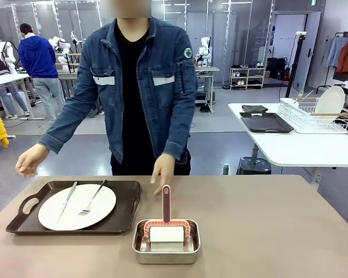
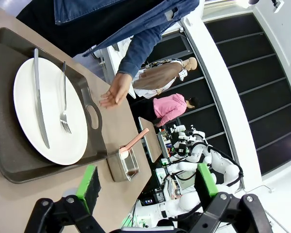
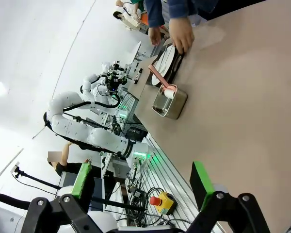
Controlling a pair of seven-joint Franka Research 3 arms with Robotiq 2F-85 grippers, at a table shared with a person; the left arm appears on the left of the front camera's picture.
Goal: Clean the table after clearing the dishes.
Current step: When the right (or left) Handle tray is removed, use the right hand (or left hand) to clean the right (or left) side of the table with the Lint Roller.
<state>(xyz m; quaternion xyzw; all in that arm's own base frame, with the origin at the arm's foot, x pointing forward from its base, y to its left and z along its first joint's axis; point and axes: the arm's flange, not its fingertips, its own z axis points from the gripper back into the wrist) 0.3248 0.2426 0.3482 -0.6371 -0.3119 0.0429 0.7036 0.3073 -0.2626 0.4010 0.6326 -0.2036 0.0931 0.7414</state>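
Left wrist view, left gripper (image 2: 146, 182) spread wide, holding nothing, right gripper (image 3: 141, 179) spread wide too, touching nothing

Plate (image 1: 75, 214) on tray (image 1: 127, 202), table (image 1: 267, 231) left; pan (image 1: 166, 256) w/ roller (image 1: 166, 233) just right.

- You're in a robotics lab hall, not a home: at the right edge stands a white worktable (image 1: 301, 149) with a wire dish rack (image 1: 304, 119).
- At the bottom middle of your right wrist view, a red emergency-stop button (image 3: 156, 200) sits among loose cables (image 3: 136, 188).

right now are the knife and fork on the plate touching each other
Apart. The front view shows bare plate between the knife and the fork.
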